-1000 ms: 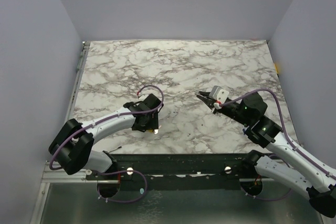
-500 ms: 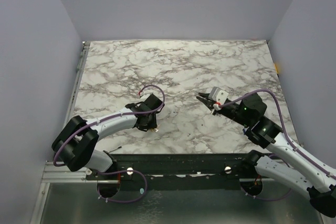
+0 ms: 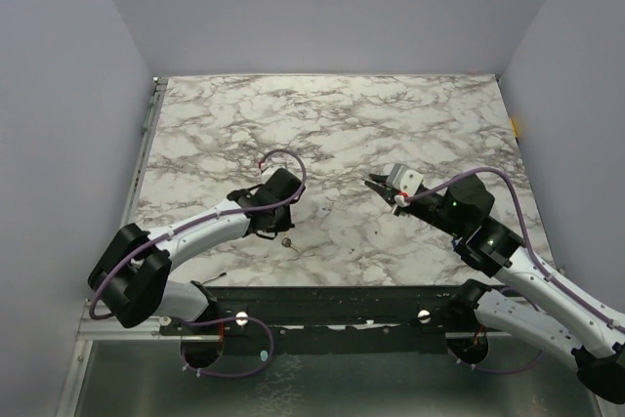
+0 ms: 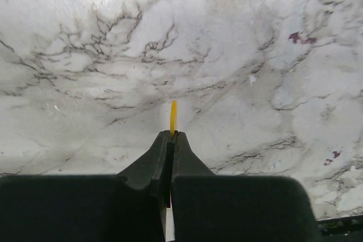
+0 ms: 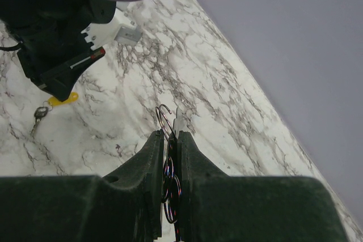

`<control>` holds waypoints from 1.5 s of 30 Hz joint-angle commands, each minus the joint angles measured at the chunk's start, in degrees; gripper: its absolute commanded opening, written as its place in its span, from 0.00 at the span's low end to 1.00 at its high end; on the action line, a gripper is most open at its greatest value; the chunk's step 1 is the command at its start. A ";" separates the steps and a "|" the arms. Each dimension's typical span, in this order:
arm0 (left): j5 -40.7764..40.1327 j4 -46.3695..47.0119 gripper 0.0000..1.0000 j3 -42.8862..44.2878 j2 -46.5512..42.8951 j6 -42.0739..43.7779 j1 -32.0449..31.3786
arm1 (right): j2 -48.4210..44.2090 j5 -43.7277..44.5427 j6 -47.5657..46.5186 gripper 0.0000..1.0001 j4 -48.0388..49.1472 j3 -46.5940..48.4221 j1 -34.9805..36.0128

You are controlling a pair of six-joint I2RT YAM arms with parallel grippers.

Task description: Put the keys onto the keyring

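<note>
In the left wrist view my left gripper [image 4: 172, 135] is shut on the key's yellow head [image 4: 173, 117], a thin yellow edge poking out past the fingertips. The right wrist view shows that yellow head [image 5: 64, 99] under the left gripper [image 5: 57, 86], with the key's small metal end [image 5: 39, 114] trailing on the marble. From above, the key [image 3: 287, 239] lies just on the near side of the left gripper [image 3: 276, 230]. My right gripper [image 5: 170, 134] is shut on the keyring [image 5: 164, 118], a thin wire loop sticking out above its fingertips. Seen from above, the right gripper [image 3: 375, 184] points left toward the left arm.
The marble tabletop [image 3: 332, 124] is bounded by purple walls at the left, back and right. A black rail [image 3: 332, 300] with both arm bases runs along the near edge. A purple cable [image 3: 283, 158] loops over the left wrist.
My left gripper closed onto the key's yellow head and shifted slightly back, leaving the key's metal end showing at its near side. The right arm and keyring stayed still.
</note>
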 commanded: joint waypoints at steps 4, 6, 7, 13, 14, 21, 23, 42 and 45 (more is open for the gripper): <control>-7.54 -3.74 0.00 8.43 -3.04 7.54 0.41 | -1.46 2.05 -1.15 0.01 0.91 -0.51 0.65; -9.86 -4.00 0.00 9.77 -3.26 8.84 0.45 | -1.94 2.42 -1.30 0.01 0.81 -0.58 0.65; -11.16 -3.83 0.00 10.49 -3.26 9.02 0.40 | -2.22 2.58 -1.40 0.01 0.89 -0.74 0.63; -15.39 -2.43 0.00 15.88 3.32 11.23 0.01 | -2.60 2.43 -1.20 0.01 1.37 -1.14 0.76; -15.94 -2.13 0.00 16.04 4.70 11.03 -0.36 | -2.70 2.54 -1.18 0.01 1.29 -1.15 0.81; -14.69 4.31 0.06 12.73 12.04 12.40 -4.30 | -4.13 3.50 -1.51 0.01 2.12 -2.46 0.87; -14.15 4.94 0.07 12.70 13.54 12.99 -5.49 | -4.05 3.53 -1.51 0.01 2.22 -2.49 0.91; -9.84 2.64 0.80 13.05 8.97 10.85 -7.92 | -4.66 4.49 -2.03 0.01 3.55 -3.09 0.94; -9.55 1.09 0.77 13.43 8.82 5.42 -7.75 | -4.75 4.33 -1.95 0.01 3.61 -3.14 0.96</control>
